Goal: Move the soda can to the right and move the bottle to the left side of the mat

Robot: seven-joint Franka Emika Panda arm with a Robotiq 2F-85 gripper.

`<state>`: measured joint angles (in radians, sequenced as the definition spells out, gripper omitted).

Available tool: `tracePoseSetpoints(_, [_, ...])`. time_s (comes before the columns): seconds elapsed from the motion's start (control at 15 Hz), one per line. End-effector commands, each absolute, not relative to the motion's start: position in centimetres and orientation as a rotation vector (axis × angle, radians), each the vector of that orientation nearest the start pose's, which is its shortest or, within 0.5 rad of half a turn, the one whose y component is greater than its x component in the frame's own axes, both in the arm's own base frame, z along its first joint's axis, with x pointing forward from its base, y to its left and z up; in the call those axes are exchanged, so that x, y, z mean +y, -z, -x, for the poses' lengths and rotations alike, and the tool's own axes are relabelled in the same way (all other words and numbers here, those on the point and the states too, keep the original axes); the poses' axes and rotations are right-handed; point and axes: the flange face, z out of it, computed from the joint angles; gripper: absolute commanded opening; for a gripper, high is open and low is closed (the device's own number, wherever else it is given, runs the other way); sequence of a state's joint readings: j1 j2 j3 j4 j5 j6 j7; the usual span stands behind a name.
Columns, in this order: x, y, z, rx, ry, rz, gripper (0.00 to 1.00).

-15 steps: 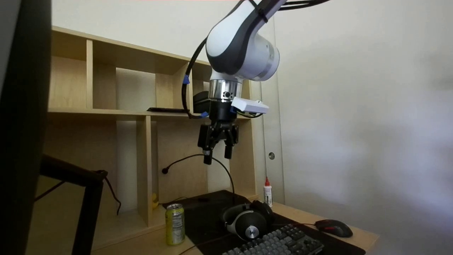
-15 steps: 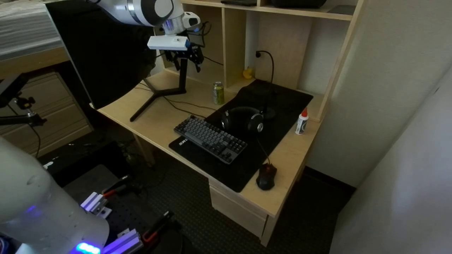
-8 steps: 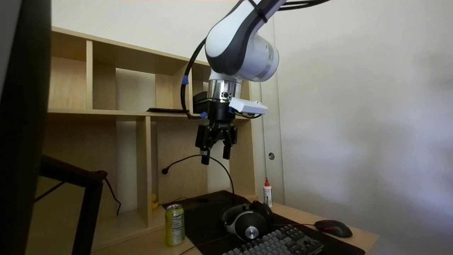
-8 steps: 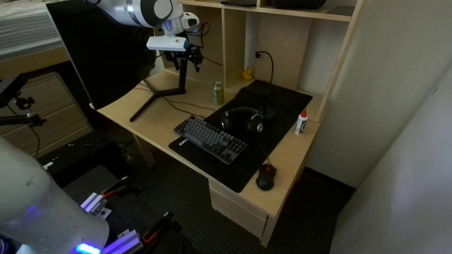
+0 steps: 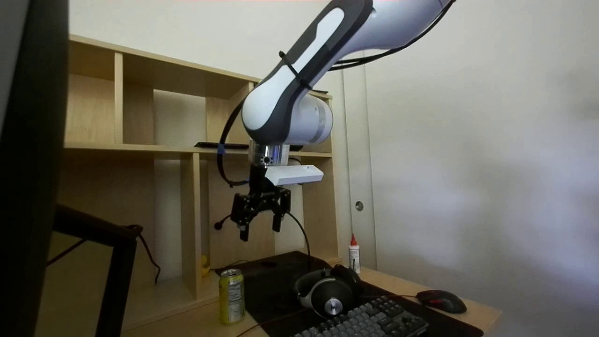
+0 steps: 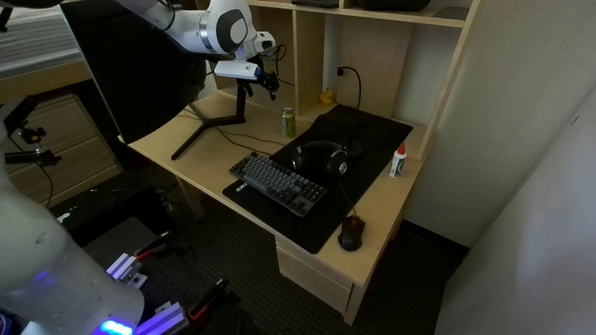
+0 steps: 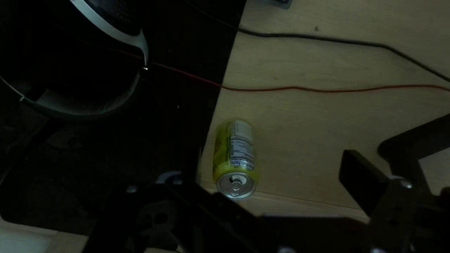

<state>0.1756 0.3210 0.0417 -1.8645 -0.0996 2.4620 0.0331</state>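
In an exterior view the can [image 5: 232,296] stood upright on the bench [image 5: 201,325], just beside the mat [image 5: 266,285], off its left edge. The jaws hung well above and a little to the right of it, pointing down, spread apart and holding nothing. The bottle [image 5: 354,258] stood farther off, past the headphones [image 5: 330,297].

In an exterior view the can [image 6: 287,123] was upright left of the mat and the bottle right of it, both on the bench. The jaws showed higher than the can and to its left, far nearer to it than to the bottle, so the can was presumably the first target.

In the wrist view the can [image 7: 235,154] showed within the gap between the parted jaws, closer to the mat-side jaw, its top toward them. With its long axis vertical, a descent from above seemed to suit, after a shift toward the mat to centre the gap.
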Motion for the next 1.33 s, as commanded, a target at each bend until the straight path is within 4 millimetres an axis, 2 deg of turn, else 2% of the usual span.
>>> tracePoseSetpoints(0.0, [13.9,-37.5,-63.8,-0.39,0.444,3.111,1.0])
tracePoseSetpoints(0.07, [13.9,-37.7,-63.8,-0.389,0.449,3.11,1.0])
tracePoseSetpoints(0.2, [13.4,-35.1,-64.9,-0.336,0.345,3.152,1.0])
tracePoseSetpoints(0.27, [13.5,-33.8,-66.1,-0.302,0.351,3.12,1.0])
tracePoseSetpoints(0.4, [14.0,-32.5,-68.1,-0.236,0.379,3.104,1.0])
tracePoseSetpoints(0.73, [15.8,-30.1,-73.4,-0.172,0.412,3.113,1.0])
tracePoseSetpoints(0.8, [16.3,-30.2,-74.1,-0.15,0.432,3.123,1.0])
tracePoseSetpoints(0.87, [16.6,-30.7,-74.5,-0.138,0.434,3.1,1.0])
tracePoseSetpoints(0.93, [15.8,-30.4,-72.8,-0.166,0.433,3.103,1.0])
tracePoseSetpoints(1.2, [16.7,-30.5,-74.1,-0.153,0.455,3.094,1.0])
tracePoseSetpoints(1.27, [16.6,-29.2,-74.4,-0.137,0.423,3.108,1.0])
